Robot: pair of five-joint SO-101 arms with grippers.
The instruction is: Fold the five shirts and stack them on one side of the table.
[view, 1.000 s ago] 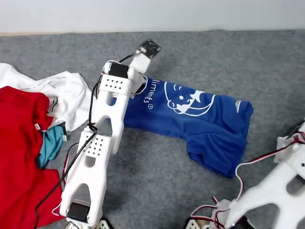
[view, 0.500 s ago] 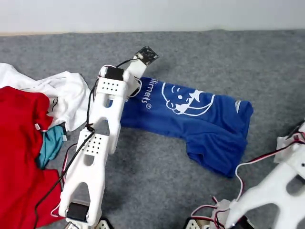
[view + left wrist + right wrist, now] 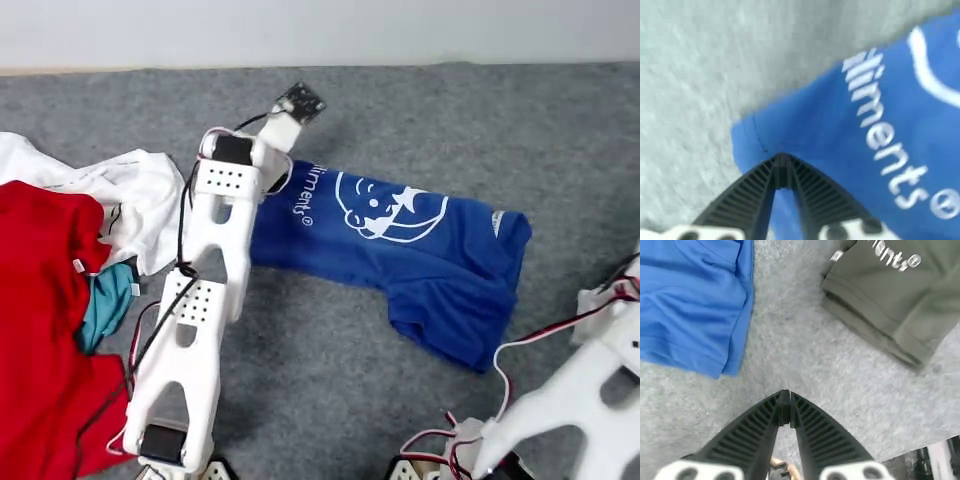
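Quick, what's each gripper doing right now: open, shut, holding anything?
Left gripper: shut on the edge of the blue shirt.
Right gripper: shut, holding nothing.

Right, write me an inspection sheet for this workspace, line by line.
Surface: grey cover, carpet-like, bare between the shirts.
Job's things: blue shirt lies in the middle, partly folded, print up. Red shirt, white shirt and teal shirt are heaped unfolded at one side. Olive shirt lies apart from the blue one and looks folded as far as shown.
Clutter: nothing seen.
Claws: left claw shut on the blue shirt's hem corner. Right claw shut, empty, above bare cover between the blue and olive shirts.
Cables: black cable along the left arm; red and white wires at the right arm.
Surroundings: pale wall behind the table.
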